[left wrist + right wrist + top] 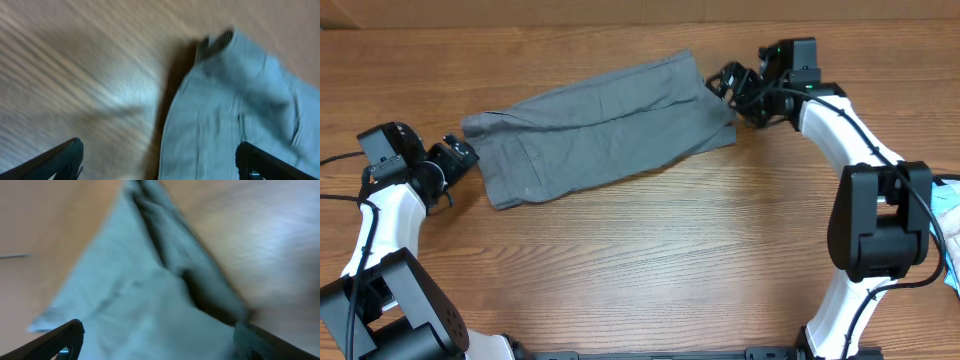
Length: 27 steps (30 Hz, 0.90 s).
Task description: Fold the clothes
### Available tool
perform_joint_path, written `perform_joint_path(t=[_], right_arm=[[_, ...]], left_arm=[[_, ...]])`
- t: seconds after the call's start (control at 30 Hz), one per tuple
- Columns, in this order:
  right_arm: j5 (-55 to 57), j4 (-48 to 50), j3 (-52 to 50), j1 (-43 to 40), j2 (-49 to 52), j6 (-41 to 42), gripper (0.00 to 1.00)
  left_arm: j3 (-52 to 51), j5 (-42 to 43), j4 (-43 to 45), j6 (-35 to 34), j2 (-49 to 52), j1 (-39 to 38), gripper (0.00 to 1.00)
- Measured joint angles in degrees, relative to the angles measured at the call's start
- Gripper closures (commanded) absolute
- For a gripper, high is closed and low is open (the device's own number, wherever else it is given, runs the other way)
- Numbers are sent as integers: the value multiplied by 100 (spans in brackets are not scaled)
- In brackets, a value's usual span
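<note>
The grey shorts (pixel 600 125) lie folded into a long slanted band across the far half of the wooden table. My left gripper (pixel 460 155) is open at the band's left end, just off the fabric edge. In the left wrist view the shorts (pixel 235 120) fill the right side between my open left fingers (pixel 159 162). My right gripper (pixel 728 85) is open at the band's right end. In the blurred right wrist view the shorts (pixel 150 315) lie under and between my open right fingers (pixel 157 340). Neither gripper holds cloth.
A pale blue and white object (pixel 948 215) shows at the right edge of the table. Bare wooden tabletop (pixel 650 260) extends in front of the shorts. The far table edge runs along the top of the overhead view.
</note>
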Motion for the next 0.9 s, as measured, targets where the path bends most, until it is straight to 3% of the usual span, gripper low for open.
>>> perform_joint_path(t=[0.13,0.3,0.4,0.43,0.67,0.7,0.73,0.8,0.9], right_arm=[[337,-601,0,-299,0,-264,0],[525,-627,0,-378,9,-457,6],[514,-485,0,-223,94,-669,37],[507,-450,0,-157,138,-719,41],[396,-579,0,291,302,-931,31],[400,-638,0,326,302,-931,38],[396,-706,0,365,302,-964,64],[404,-817,0,413,304,-992,94],[466,-1080,2,442,304,-981,96]], left_arm=[[2,299,-433,105,0,-2,0],[4,623,-935,136,0,-2,6],[4,706,-1180,164,0,-2,6],[4,721,-1255,188,0,-2,6],[4,796,-1635,398,0,-2,6],[4,807,-1644,407,0,-2,6],[4,809,-1668,417,0,-2,6],[4,811,-1703,417,0,-2,6],[4,811,-1729,417,0,-2,6]])
